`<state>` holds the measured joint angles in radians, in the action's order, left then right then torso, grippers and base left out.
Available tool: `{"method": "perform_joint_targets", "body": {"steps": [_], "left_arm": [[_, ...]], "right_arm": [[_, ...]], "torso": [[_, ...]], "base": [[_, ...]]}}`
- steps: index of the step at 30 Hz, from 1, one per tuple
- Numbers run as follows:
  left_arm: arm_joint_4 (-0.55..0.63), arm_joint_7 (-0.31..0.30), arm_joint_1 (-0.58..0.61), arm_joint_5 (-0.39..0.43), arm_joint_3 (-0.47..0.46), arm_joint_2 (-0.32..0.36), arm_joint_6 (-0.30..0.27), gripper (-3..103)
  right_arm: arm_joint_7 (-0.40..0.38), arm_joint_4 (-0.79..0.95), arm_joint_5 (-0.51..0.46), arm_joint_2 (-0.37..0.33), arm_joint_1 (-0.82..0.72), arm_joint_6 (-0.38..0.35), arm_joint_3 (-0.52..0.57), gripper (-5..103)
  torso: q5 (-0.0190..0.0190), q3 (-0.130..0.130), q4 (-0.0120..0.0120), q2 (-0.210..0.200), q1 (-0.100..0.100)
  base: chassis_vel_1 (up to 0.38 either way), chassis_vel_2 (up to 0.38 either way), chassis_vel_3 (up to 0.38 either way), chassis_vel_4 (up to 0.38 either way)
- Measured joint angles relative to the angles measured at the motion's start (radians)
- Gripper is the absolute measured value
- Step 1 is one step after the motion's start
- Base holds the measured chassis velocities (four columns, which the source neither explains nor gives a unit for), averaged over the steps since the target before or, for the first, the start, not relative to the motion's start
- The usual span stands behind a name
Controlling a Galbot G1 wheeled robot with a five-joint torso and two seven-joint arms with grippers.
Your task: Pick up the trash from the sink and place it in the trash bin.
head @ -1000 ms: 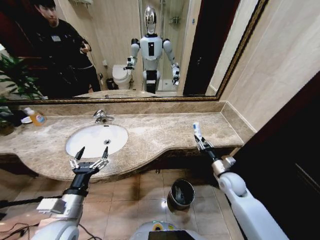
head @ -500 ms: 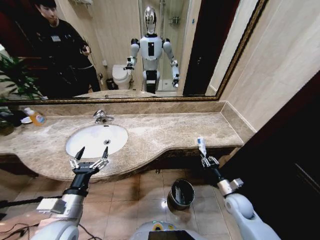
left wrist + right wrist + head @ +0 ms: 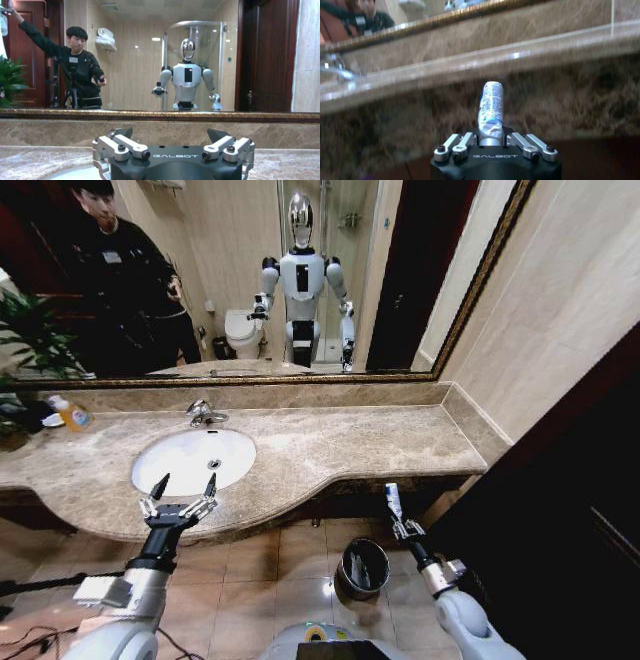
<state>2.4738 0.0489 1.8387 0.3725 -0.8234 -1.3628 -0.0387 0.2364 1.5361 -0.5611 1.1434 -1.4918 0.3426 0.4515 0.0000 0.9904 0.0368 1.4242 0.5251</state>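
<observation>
Right claw (image 3: 396,523) grips a white tube (image 3: 392,500) below the counter edge (image 3: 400,477), beside the trash bin (image 3: 363,567); left claw (image 3: 180,495) spread.

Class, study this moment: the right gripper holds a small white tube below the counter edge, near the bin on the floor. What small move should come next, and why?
Probably shift the right gripper toward the robot's left until it hangs over the trash bin. It is shut on the tube, which is upright, beside the bin's rim rather than above its opening. The left gripper waits open at the sink.
</observation>
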Motion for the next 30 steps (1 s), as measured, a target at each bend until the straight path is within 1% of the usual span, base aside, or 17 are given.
{"method": "perform_joint_targets", "body": {"steps": [3,7,8,11,12,14,16,17,21,22,28,29,30], "left_arm": [[0.000,0.000,0.000,0.000,0.000,0.000,0.000,100],[0.000,0.000,0.000,0.000,0.000,0.000,0.000,100],[0.000,0.000,0.000,0.000,0.000,0.000,0.000,100],[0.000,0.000,0.000,0.000,0.000,0.000,0.000,100],[0.000,0.000,0.000,0.000,0.000,0.000,0.000,100],[0.000,0.000,0.000,0.000,0.000,0.000,0.000,100],[0.000,0.000,0.000,0.000,0.000,0.000,0.000,100],[0.000,0.000,0.000,0.000,0.000,0.000,0.000,100],[0.000,0.000,0.000,0.000,0.000,0.000,0.000,100],[0.000,0.000,0.000,0.000,0.000,0.000,0.000,100],[0.000,0.000,0.000,0.000,0.000,0.000,0.000,100],[0.000,0.000,0.000,0.000,0.000,0.000,0.000,100],[0.000,0.000,0.000,0.000,0.000,0.000,0.000,100]], "right_arm": [[0.003,-0.046,0.018,-0.002,0.010,0.013,-0.016,25],[0.006,-0.151,0.055,0.004,0.040,0.033,-0.041,25],[0.006,-0.151,0.055,0.004,0.040,0.033,-0.041,25],[0.018,-0.251,0.121,0.017,0.075,0.059,-0.052,25],[0.018,-0.251,0.121,0.017,0.075,0.059,-0.052,25],[0.027,-0.316,0.161,0.029,0.101,0.070,-0.057,25],[0.032,-0.369,0.185,0.044,0.122,0.069,-0.062,25],[0.032,-0.369,0.185,0.044,0.122,0.069,-0.062,25],[0.042,-0.446,0.229,0.076,0.154,0.052,-0.070,25],[0.042,-0.446,0.229,0.076,0.154,0.052,-0.070,25],[0.045,-0.523,0.285,0.123,0.194,0.037,-0.073,25],[0.038,-0.541,0.303,0.142,0.206,0.035,-0.073,25],[0.038,-0.541,0.303,0.142,0.206,0.035,-0.073,25]], "torso": [[0.0000,0.000,0.0000,0.000,0.000],[0.0000,0.000,-0.0001,0.000,0.000],[0.0000,0.000,-0.0001,0.000,0.000],[0.0001,0.000,0.0000,0.000,0.000],[0.0001,0.000,0.0000,0.000,0.000],[0.0000,0.000,0.0000,0.000,0.000],[0.0000,0.000,0.0000,0.000,0.000],[0.0000,0.000,0.0000,0.000,0.000],[0.0001,0.000,0.0000,0.000,0.000],[0.0001,0.000,0.0000,0.000,0.000],[0.0000,0.000,-0.0001,0.000,0.000],[0.0000,0.000,0.0000,0.000,0.000],[0.0000,0.000,0.0000,0.000,0.000]], "base": [[0.000,0.000,0.000,0.000],[0.000,0.000,0.000,0.000],[0.000,0.000,0.000,0.000],[0.000,0.000,0.000,0.000],[0.000,0.000,0.000,0.000],[0.000,0.000,0.000,0.000],[0.000,0.000,0.000,0.000],[0.000,0.000,0.000,0.000],[0.000,0.000,0.000,0.000],[0.000,0.000,0.000,0.000],[0.000,0.000,0.000,0.000],[0.000,0.000,0.000,0.000],[0.000,0.000,0.000,0.000]]}}
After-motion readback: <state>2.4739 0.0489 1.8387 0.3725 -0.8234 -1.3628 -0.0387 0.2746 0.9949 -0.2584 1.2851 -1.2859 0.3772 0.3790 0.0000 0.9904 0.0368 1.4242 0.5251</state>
